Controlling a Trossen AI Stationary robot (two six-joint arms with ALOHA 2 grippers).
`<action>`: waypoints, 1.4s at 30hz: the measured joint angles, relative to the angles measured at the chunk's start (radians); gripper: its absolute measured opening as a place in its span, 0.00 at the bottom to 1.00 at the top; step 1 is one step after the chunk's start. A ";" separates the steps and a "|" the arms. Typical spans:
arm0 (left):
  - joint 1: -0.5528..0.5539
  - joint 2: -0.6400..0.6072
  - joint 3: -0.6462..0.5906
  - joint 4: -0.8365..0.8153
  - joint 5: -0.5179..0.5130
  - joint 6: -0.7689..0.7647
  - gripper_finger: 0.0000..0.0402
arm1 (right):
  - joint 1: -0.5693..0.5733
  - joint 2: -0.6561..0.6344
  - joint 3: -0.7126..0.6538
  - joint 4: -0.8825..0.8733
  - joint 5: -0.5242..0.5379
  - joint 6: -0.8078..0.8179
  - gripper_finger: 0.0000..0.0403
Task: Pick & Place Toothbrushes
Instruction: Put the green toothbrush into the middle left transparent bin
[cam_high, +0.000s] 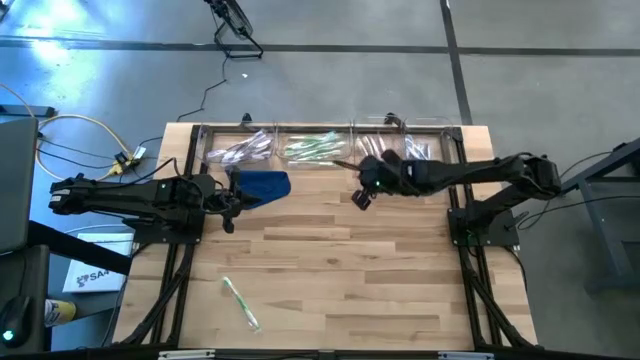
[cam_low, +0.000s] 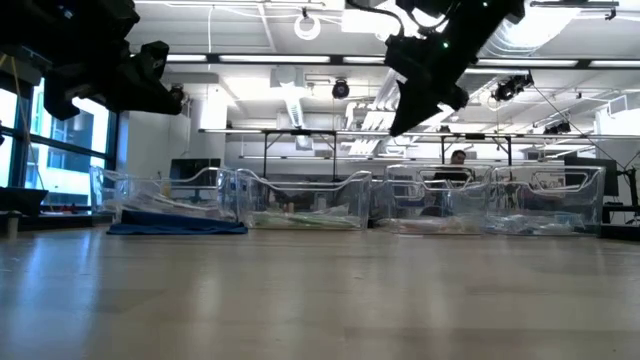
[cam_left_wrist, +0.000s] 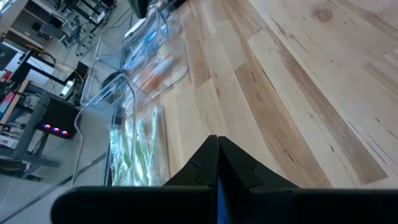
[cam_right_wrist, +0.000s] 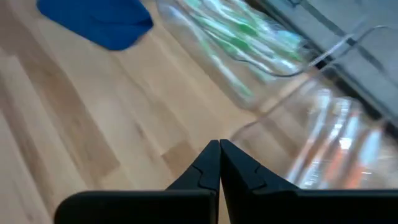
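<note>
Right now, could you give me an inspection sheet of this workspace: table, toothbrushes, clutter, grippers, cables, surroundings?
Surface: wooden table, mostly bare planks.
Job's things: toothbrushes lie in clear bins along the far edge; one green toothbrush lies alone near the front.
Clutter: a blue cloth beside the bins.
Grippers: left gripper shut, empty, near the cloth; right gripper shut, empty, raised above the table near the bins.
Cables: yellow cable and a black cable on the floor, left of the table.
Surroundings: a person sits behind the bins, seen in the low view.
</note>
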 joint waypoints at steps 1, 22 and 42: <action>0.000 0.000 0.000 0.000 0.001 -0.001 0.00 | 0.017 0.000 -0.018 0.038 0.001 0.012 0.00; 0.000 0.045 0.000 -0.063 0.305 -0.029 0.00 | 0.125 0.000 -0.100 0.355 -0.322 -0.372 0.00; -0.181 0.264 0.007 0.081 0.437 -0.053 0.00 | 0.063 0.000 -0.100 0.389 -0.345 -0.371 0.00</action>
